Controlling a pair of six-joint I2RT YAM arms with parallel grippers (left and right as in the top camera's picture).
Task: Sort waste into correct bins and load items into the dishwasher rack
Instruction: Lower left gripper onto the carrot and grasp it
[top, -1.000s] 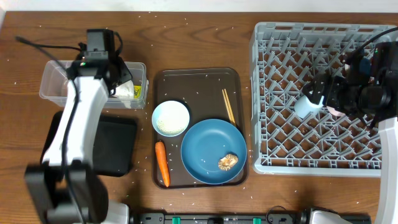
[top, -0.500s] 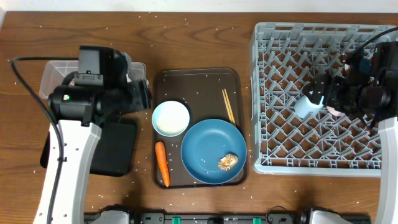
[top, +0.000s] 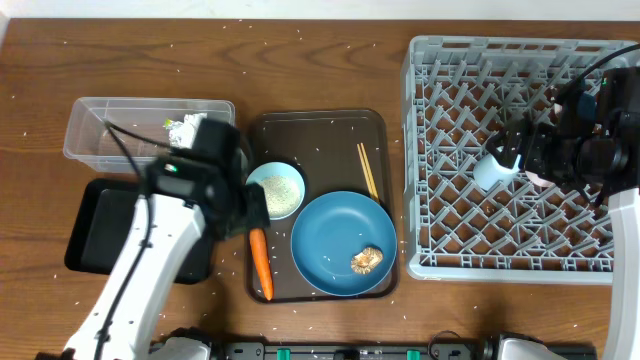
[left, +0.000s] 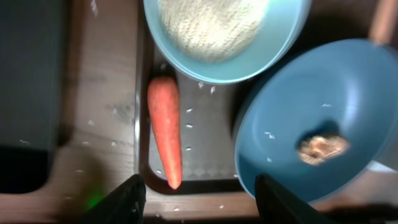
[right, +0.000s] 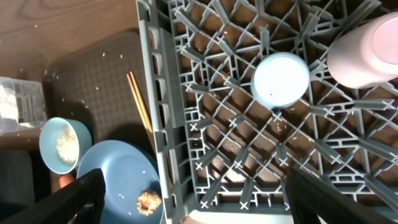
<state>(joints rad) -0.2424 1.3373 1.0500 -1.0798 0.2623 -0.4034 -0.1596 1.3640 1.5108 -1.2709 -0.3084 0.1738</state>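
Left jaws: apart, with nothing between them (both fingertips show at the bottom edge of the left wrist view).
Left gripper (left: 200, 200): hangs above the left edge of the rounded brown serving tray (left: 211, 165).
Orange carrot (left: 165, 137): lies along the serving tray's left edge with its thin tip toward the tray's near edge, touched by neither finger.
Light blue bowl (left: 277, 53): round, on the serving tray just beyond the carrot's thick end, holding a heap of white rice grains (left: 211, 22). Loose grains also speckle the tray and the wooden table (top: 300, 70).
Large blue plate (left: 351, 93): round, on the serving tray beside the carrot and near the bowl, with the small brown food lump (left: 320, 148) on it.
Wooden chopsticks (top: 367, 170): lie side by side on the serving tray, beyond the plate and near the tray's right edge.
Shallow black rectangular tray (top: 95, 235): on the table left of the serving tray, partly under the left arm.
Clear rectangular plastic tub (top: 110, 125): behind the black tray, with crumpled white paper (top: 183, 127) at its right end.
Right jaws: wide apart, gripping nothing.
Right gripper (right: 208, 199): hovers over the large square grey plastic rack (right: 186, 81).
Light blue cup (right: 281, 79): stands among the rack's pegs, its round end facing up.
Pink cup (right: 367, 53): in the rack, just beside the light blue cup.
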